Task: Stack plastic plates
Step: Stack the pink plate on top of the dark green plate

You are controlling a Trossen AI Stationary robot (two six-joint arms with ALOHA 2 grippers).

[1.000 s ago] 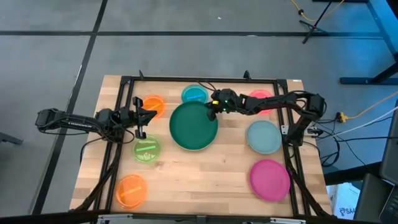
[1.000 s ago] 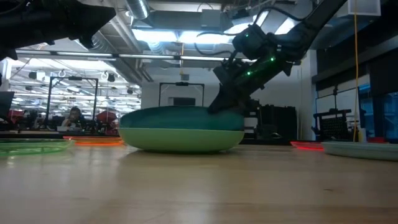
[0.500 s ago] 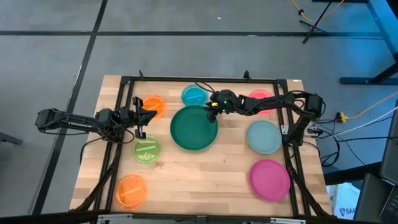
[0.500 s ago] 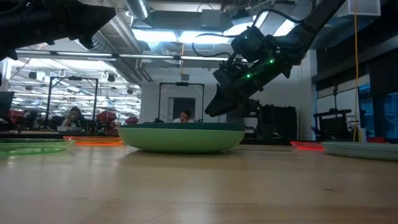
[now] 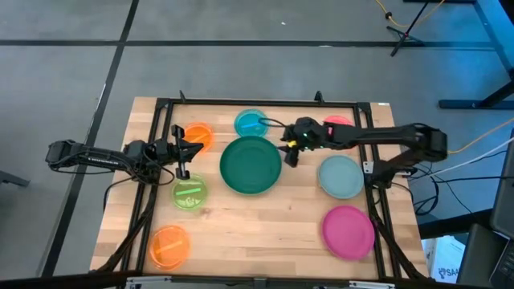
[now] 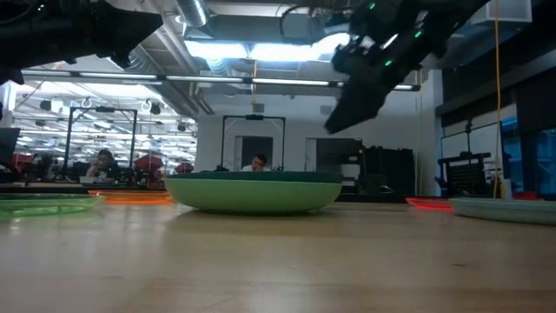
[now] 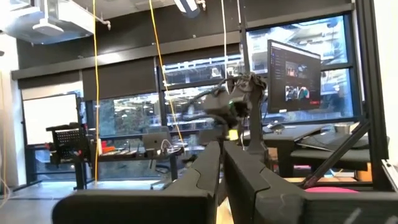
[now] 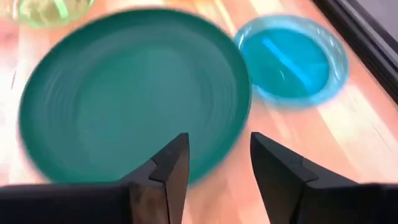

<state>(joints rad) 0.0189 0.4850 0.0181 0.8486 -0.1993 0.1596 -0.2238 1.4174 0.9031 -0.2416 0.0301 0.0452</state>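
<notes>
- The high view shows the dark green plate [image 5: 250, 164] in the middle of the counter [image 5: 273, 233], a bit toward the far edge. The low view shows it sitting inside a mint plate [image 6: 252, 195], so two plates look stacked.
- The right gripper [image 5: 291, 149] is up in the air just past the green plate's rim, on the right side. Its fingers [image 8: 168, 171] are partly open and hold nothing.
- The grey-blue plate [image 5: 340, 177] lies near the right edge, close to the right gripper. The pink-purple plate [image 5: 348, 231] is near the front right corner. A red-pink small plate [image 5: 337, 126] peeks out under the right arm by the far edge.
- The small blue plate [image 5: 251, 123] sits at the far edge, just beside the green plate.
- The left gripper [image 5: 181, 152] waits near the left edge, between an orange plate [image 5: 197, 136] and the lime plate [image 5: 189, 193]. Its fingers are shut. Another orange plate [image 5: 169, 246] is at the front left corner.
- I think the grey-blue plate goes next, and the right arm is nearer to it.
</notes>
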